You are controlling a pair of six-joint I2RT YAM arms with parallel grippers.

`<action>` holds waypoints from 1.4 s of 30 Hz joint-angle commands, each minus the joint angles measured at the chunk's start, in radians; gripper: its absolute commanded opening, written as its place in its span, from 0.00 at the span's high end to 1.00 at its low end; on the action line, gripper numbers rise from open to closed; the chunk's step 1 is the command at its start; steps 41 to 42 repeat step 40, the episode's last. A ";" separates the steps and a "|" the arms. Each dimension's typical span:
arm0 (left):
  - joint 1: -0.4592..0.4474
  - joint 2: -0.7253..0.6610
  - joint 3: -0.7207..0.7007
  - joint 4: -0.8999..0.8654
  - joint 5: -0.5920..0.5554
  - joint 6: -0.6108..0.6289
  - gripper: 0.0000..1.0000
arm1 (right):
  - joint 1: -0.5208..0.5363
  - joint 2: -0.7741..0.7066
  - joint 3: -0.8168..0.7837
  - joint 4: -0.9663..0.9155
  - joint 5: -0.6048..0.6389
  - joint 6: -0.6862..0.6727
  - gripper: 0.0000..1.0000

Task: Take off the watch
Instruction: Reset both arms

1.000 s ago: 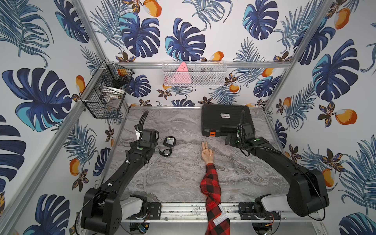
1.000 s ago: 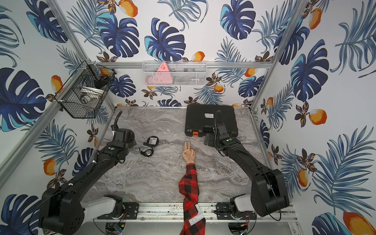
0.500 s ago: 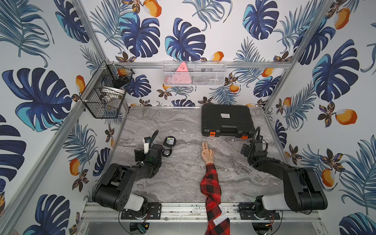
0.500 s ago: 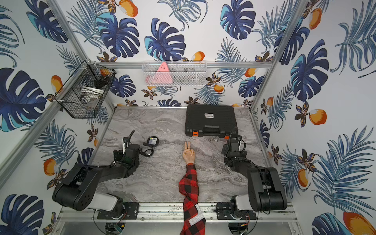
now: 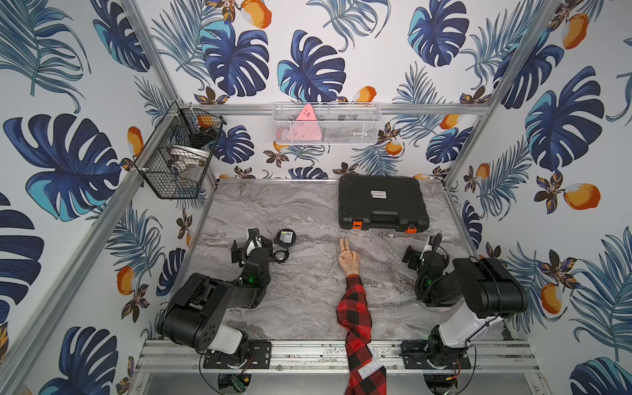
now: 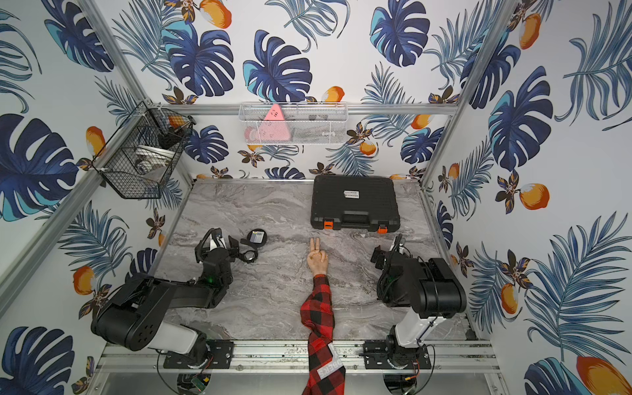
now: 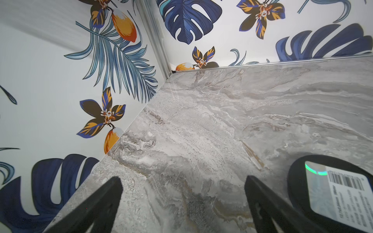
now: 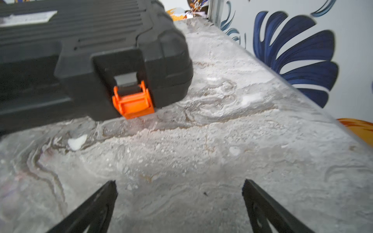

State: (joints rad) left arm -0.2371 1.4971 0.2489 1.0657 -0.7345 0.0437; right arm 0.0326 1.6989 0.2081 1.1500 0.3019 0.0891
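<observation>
The watch (image 5: 281, 255) (image 6: 250, 255), black with a round greyish dial, lies on the marble table just right of my left gripper (image 5: 253, 242) (image 6: 219, 241). It is on no wrist. A mannequin hand (image 5: 348, 260) in a red plaid sleeve (image 5: 354, 307) rests mid-table with a bare wrist. In the left wrist view my left gripper (image 7: 182, 182) stands open over bare marble, and the watch is out of that view. My right gripper (image 5: 424, 252) (image 8: 179, 186) is open and empty, in front of the toolbox's right corner.
A black toolbox (image 5: 383, 203) (image 8: 80, 50) with orange latches (image 8: 133, 102) sits at the back right. A flat black disc with a label (image 5: 285, 236) (image 7: 333, 191) lies just behind the watch. A wire basket (image 5: 178, 154) and a white mesh shelf (image 5: 326, 123) hang on the walls.
Both arms have folded back toward the front rail. The right gripper has drawn away from the toolbox. The watch and the hand have not moved.
</observation>
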 commanded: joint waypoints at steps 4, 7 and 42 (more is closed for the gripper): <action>0.008 0.074 -0.004 0.160 0.105 -0.027 0.01 | -0.001 -0.033 0.118 -0.020 -0.037 -0.027 0.00; 0.027 0.089 0.036 0.104 0.153 -0.016 0.01 | -0.010 -0.048 0.191 -0.194 -0.029 0.011 0.00; 0.102 0.166 0.092 0.037 0.388 -0.022 0.01 | -0.019 -0.032 0.180 -0.138 -0.006 0.012 0.00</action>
